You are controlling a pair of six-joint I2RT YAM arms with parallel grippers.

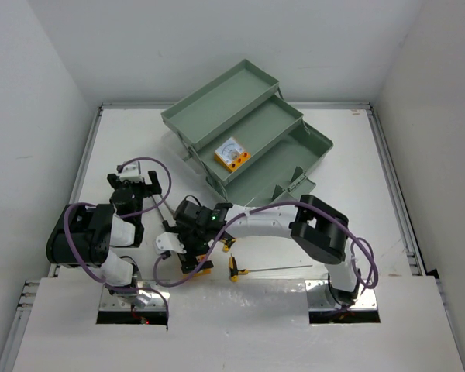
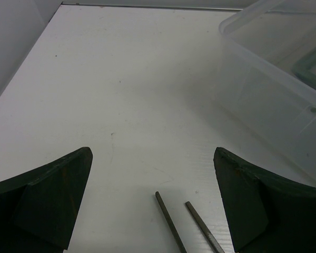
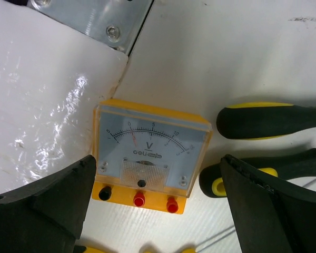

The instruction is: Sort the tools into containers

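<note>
An orange square meter (image 3: pixel 150 153) with a white dial lies flat on the table, between the jaws of my right gripper (image 3: pixel 159 163), which is open and above it. In the top view my right gripper (image 1: pixel 187 249) hides most of this meter (image 1: pixel 204 269). A second orange meter (image 1: pixel 231 154) lies in the middle sage-green tray (image 1: pixel 271 124) of the toolbox. Two yellow-black screwdriver handles (image 3: pixel 268 120) lie behind the near meter. A T-handle key (image 1: pixel 237 267) lies near the front. My left gripper (image 2: pixel 152 158) is open and empty over two thin shafts (image 2: pixel 168 221).
The toolbox's translucent lid (image 2: pixel 274 79) is close on the right in the left wrist view. The stepped toolbox (image 1: pixel 217 97) stands at the back centre. A metal plate and a glossy white sheet (image 3: pixel 37 105) lie by the near meter at the table's front edge.
</note>
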